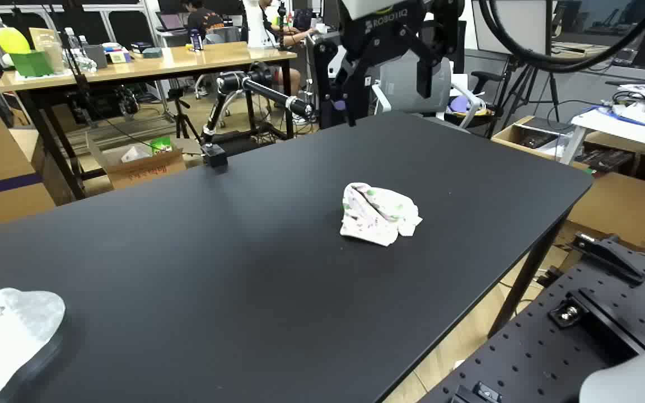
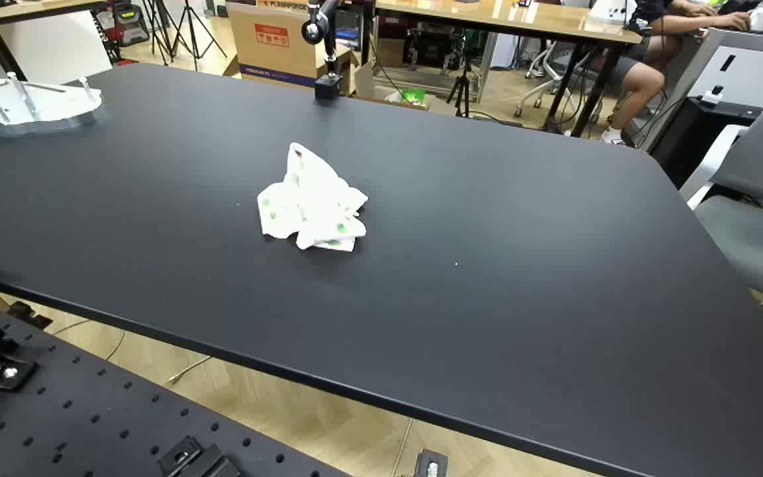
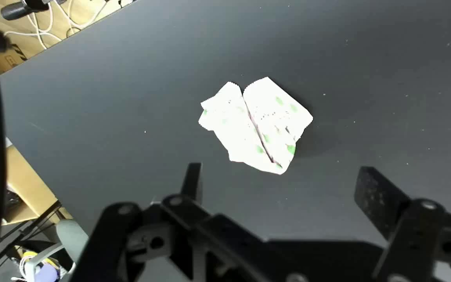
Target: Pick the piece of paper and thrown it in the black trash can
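One piece of paper (image 3: 247, 129) | white, crumpled, green-spotted, serrated edges | on black table (image 3: 131, 137) | claw (image 3: 282, 184) spread wide

End effector (image 3: 282, 185), blurry, partly beyond the wrist view's bottom edge

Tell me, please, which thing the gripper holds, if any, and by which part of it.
Nothing is held: the gripper is open, and the paper lies on the table, untouched.
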